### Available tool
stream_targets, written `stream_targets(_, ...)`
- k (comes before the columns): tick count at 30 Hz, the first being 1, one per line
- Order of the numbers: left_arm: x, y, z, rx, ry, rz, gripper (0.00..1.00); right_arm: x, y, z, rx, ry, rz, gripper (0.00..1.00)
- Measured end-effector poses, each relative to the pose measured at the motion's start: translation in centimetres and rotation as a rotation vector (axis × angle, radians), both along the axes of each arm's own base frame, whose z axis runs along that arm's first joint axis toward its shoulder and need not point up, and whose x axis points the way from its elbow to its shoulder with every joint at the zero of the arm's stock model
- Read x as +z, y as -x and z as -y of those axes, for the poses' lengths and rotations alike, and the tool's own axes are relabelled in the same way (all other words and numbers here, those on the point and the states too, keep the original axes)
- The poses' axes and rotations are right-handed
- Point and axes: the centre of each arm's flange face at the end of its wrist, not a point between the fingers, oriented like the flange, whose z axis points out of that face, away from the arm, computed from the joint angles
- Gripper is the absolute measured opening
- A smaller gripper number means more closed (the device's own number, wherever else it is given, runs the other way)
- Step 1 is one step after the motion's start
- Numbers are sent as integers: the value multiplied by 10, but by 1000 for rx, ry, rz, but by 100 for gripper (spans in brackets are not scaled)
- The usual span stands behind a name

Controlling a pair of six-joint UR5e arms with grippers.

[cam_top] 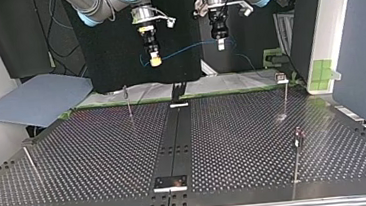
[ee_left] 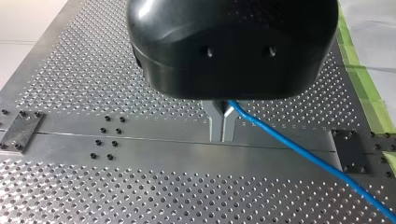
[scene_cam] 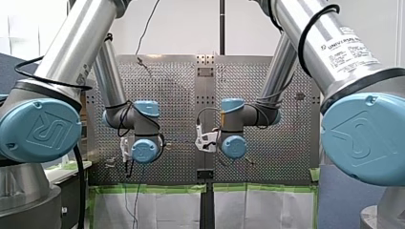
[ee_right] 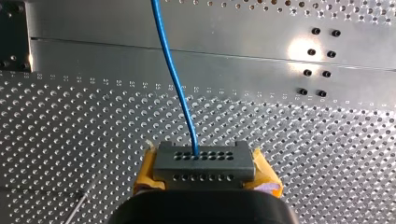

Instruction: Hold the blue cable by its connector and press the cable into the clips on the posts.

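Observation:
The blue cable (cam_top: 188,48) hangs in a shallow arc between my two grippers, high above the far edge of the perforated table (cam_top: 100,155). My right gripper (cam_top: 155,61), at the top view's left, is shut with its yellow pads (ee_right: 145,171) on the grey connector (ee_right: 204,158). The cable (ee_right: 176,84) leaves the connector's face and runs ahead of it. My left gripper (ee_left: 222,136) has its metal fingers shut on the cable (ee_left: 299,151), which trails off to one side. In the top view it (cam_top: 220,44) hangs at the right.
Thin posts stand on the table in the top view: one at the back left (cam_top: 128,102), one at the back right (cam_top: 284,94), one with a clip nearer at the right (cam_top: 297,145), and one at the left edge (cam_top: 31,164). A dark rail (cam_top: 176,133) runs down the middle.

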Motion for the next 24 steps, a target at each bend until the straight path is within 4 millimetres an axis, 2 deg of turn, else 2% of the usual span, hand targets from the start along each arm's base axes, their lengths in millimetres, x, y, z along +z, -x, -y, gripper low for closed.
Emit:
stream_targets(17, -1, 0, -1, 2, -3, -3, 0, 0, 0, 0, -1, -1, 0, 0)
stream_targets(24, -19, 3, -13, 34, -92, -78, 0, -14, -15, -8, -3, -44, -2, 0)
